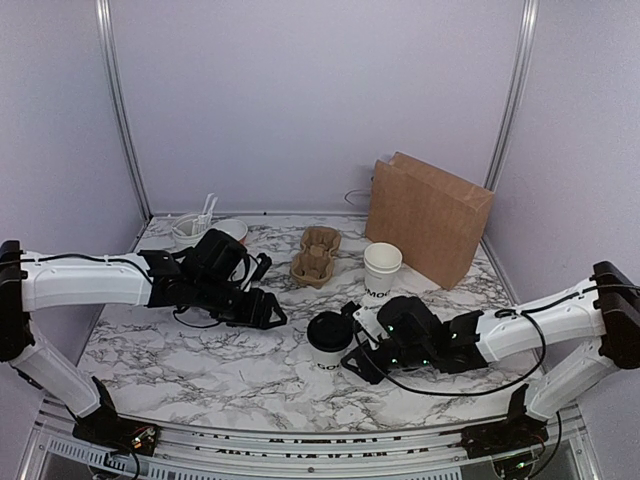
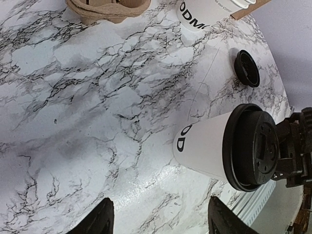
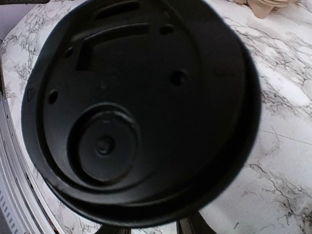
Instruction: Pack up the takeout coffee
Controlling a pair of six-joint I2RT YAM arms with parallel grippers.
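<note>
Item: right claw (image 1: pixel 358 346), close against the lidded coffee cup (image 1: pixel 329 340) from its 3 o'clock; whether it is actually clamped cannot be told. Left claw (image 1: pixel 264 308) spread wide, empty, at the cup's 10 o'clock. Cup upright on table (image 1: pixel 180 345), lid fitted. Outstanding: cup not yet in cardboard carrier (image 1: pixel 316 255) at 12 o'clock or paper bag (image 1: pixel 428 217) at 1 o'clock; packing likely just starting.

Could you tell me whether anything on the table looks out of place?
A loose round black lid lies on the marble table between the lidless cup and the lidded takeout coffee. Nothing looks spilled or toppled.
</note>
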